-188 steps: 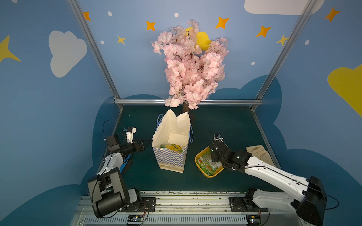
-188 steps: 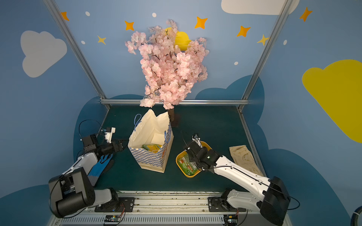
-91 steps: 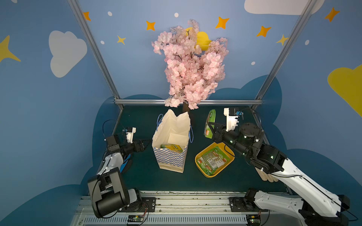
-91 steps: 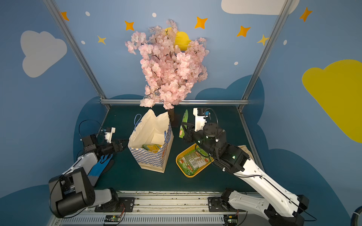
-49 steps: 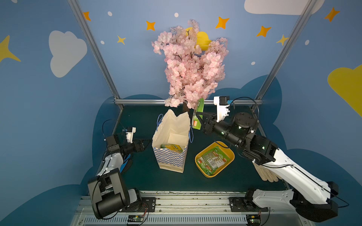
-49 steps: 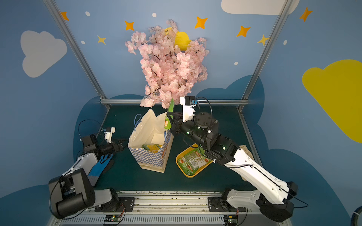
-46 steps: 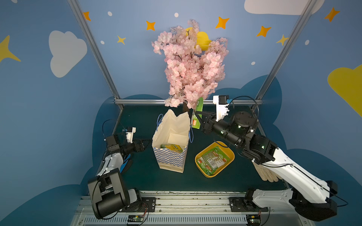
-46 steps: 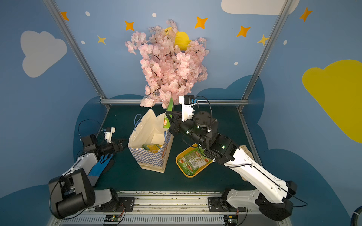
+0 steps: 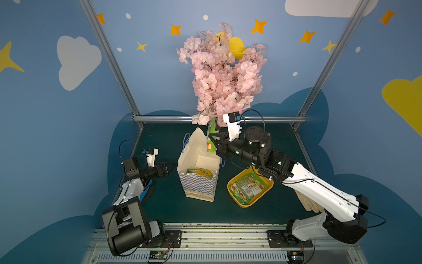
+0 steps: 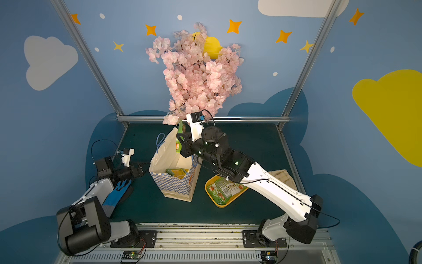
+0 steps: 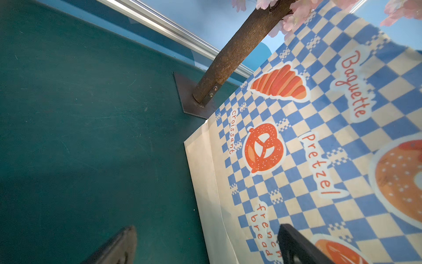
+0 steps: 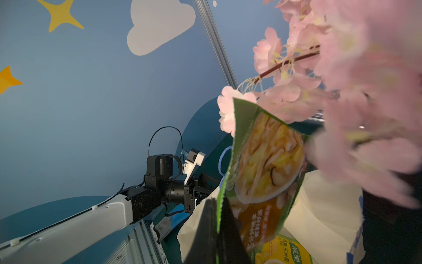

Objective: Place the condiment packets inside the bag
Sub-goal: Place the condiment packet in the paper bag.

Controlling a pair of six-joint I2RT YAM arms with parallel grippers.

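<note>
- Partly done: we saw one packet (image 9: 201,172) lying on the bottom of the bag (image 9: 197,186), which stood upright and open on the worktop (image 9: 166,205).
- The right hand (image 9: 213,143) was clamped on the held packet (image 9: 211,134), kept on edge above the bag's mouth near its far rim, not yet let go.
- Left to do, as we judged it: drop that one in, then move the tray packets (image 9: 249,187), several of them lying in the yellow tray (image 9: 244,205) just beside the bag.
- The left hand (image 9: 168,170) was spread wide and empty, close to the bag's side wall. We could not tell if it touched.
- Only the right wrist view showed the noodle-bowl print on the held packet, and its top edge up among the pink blossoms (image 12: 342,68).
- Only the left wrist view showed the pastry prints on the bag's wall and the tree trunk (image 11: 239,45) bolted to its flat base plate.
- A top view showed a blue glove (image 10: 116,194) plainly beside the left arm.
</note>
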